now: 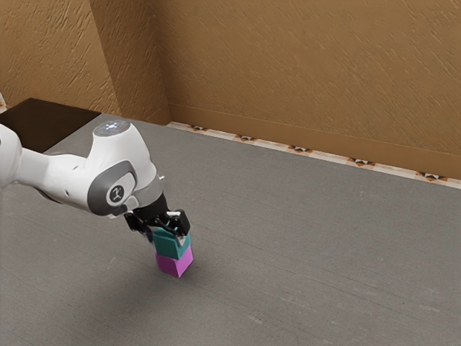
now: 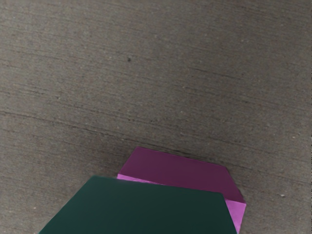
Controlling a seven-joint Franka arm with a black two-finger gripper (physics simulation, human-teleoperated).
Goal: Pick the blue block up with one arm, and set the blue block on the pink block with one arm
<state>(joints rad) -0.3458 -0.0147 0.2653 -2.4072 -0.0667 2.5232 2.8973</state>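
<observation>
One blue block (image 1: 175,247) atop pink block (image 1: 173,264)

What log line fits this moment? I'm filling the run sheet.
phase: placing | gripper: shut on blue block | blue block: atop pink block | release: not yet

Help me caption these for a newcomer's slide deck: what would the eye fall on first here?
The small two-colour stack low and left of centre in the exterior view: the blue block, teal-looking, sitting on the pink block, bright against the grey table. Next, the white arm reaching in from the exterior view's left, its gripper right at the blue block's top.
</observation>
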